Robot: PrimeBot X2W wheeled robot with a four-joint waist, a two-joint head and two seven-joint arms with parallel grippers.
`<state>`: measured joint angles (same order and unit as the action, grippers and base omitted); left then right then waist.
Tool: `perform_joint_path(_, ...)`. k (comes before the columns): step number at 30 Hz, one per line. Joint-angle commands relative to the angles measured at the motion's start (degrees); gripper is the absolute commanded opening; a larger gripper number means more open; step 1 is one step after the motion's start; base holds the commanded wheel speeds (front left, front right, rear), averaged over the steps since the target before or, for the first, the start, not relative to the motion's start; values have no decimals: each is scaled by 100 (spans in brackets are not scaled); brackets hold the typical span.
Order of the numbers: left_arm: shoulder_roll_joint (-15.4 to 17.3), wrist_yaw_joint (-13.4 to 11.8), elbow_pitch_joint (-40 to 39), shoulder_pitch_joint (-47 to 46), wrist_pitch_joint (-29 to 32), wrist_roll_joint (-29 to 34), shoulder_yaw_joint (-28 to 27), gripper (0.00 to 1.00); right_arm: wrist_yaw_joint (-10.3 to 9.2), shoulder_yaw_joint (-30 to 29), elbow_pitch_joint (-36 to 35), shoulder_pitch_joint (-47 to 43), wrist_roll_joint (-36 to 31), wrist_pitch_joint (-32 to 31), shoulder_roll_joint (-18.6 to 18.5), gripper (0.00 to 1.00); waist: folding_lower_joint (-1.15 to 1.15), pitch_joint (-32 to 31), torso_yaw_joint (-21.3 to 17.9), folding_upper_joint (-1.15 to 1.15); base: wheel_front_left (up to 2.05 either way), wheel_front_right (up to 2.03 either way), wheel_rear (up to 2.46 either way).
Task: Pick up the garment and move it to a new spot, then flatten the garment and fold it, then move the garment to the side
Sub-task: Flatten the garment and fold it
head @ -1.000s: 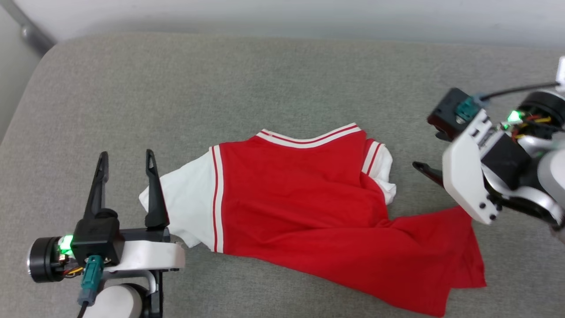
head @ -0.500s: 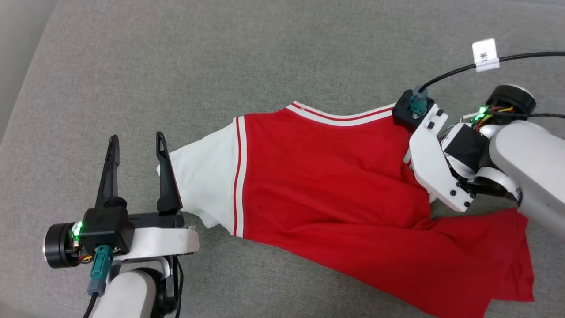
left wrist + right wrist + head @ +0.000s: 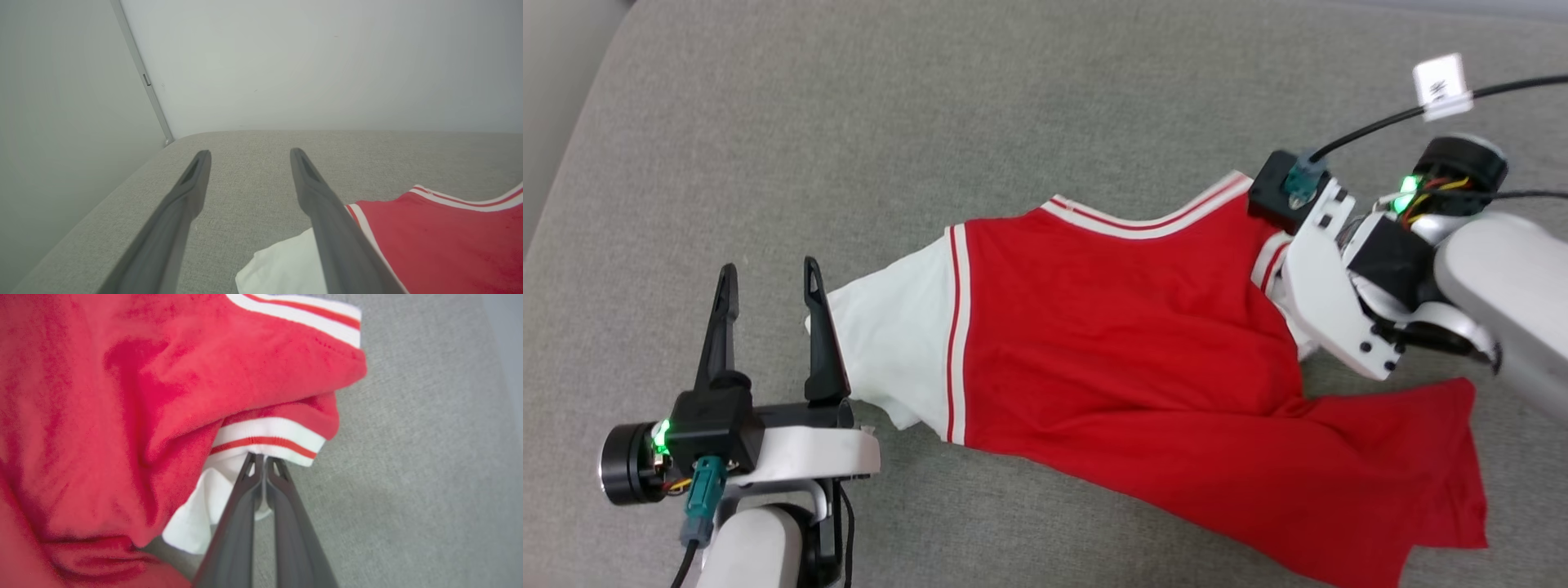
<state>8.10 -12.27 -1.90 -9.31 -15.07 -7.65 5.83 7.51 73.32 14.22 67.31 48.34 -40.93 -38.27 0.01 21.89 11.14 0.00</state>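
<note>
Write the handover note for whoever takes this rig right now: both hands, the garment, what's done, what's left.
Right hand: shut on the garment, pinching its white sleeve at the striped trim.
Left hand: open, holding nothing, at the edge of the other white sleeve.
Garment: rumpled on the grey cushion, not flat, hem trailing to the robot's right.
Done: one grasp taken.
Left: lift and move it, flatten, fold, move it aside.

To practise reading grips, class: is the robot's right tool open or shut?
Shut on the garment: the fingers of the right tool meet at the white sleeve's striped trim, fabric pinched between them.
</note>
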Motion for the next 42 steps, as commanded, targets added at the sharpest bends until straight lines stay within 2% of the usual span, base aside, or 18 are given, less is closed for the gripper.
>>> perform_joint_path(1,-23,19,7,75,-14,26,-26,100,-5,-6,-45,103,33,57,-62,0,-1,-150,-123,0,0,0,0)
perform_joint_path(5,-96,120,37,219,-14,130,-156,100,-4,3,-327,170,189,289,-470,0,-1,-391,-288,0,0,0,0)
perform_joint_path(10,-190,255,30,331,-14,222,-258,100,-5,6,-506,18,442,299,-1262,0,-1,-476,-439,0,0,0,0)
perform_joint_path(12,-222,287,23,344,-14,259,-288,100,-5,-27,-357,-85,524,317,-1545,0,-1,-439,-476,0,0,0,0)
perform_joint_path(15,-256,366,1,281,-14,305,-316,100,-5,-150,105,-348,727,372,-1763,0,-1,-322,-474,0,0,0,0)
perform_joint_path(19,-281,465,27,165,-14,370,-335,100,-5,-317,808,-666,799,472,-1754,0,-1,-133,-407,0,0,0,0)
perform_joint_path(23,-306,524,56,100,-14,413,-372,100,-4,-259,1297,-987,598,515,-1497,0,-1,5,-365,0,0,0,0)
perform_joint_path(27,-329,548,109,105,-14,450,-441,100,-7,-454,1663,-1095,521,896,-1122,0,-1,-18,-424,0,0,0,0)
perform_joint_path(28,-326,560,133,110,-14,463,-464,100,-7,-527,1726,-1068,459,1050,-1062,21,-1,-60,-448,0,0,0,0)
perform_joint_path(29,-316,570,156,110,-14,479,-487,100,-6,-580,1765,-1053,394,1202,-1026,85,-1,-117,-472,0,0,0,0)
perform_joint_path(30,-301,591,177,113,-14,498,-506,100,-4,-645,1799,-1048,339,1366,-1002,100,-1,-187,-499,0,0,0,0)
perform_joint_path(37,-130,699,279,219,-14,577,-632,100,-5,-1161,1745,-1149,-407,2914,-1008,100,-1,-760,-764,0,0,0,0)
perform_joint_path(42,9,748,396,149,-14,567,-742,100,-5,-2132,1799,-1604,-953,4162,-748,100,-1,-1036,-972,0,0,0,0)
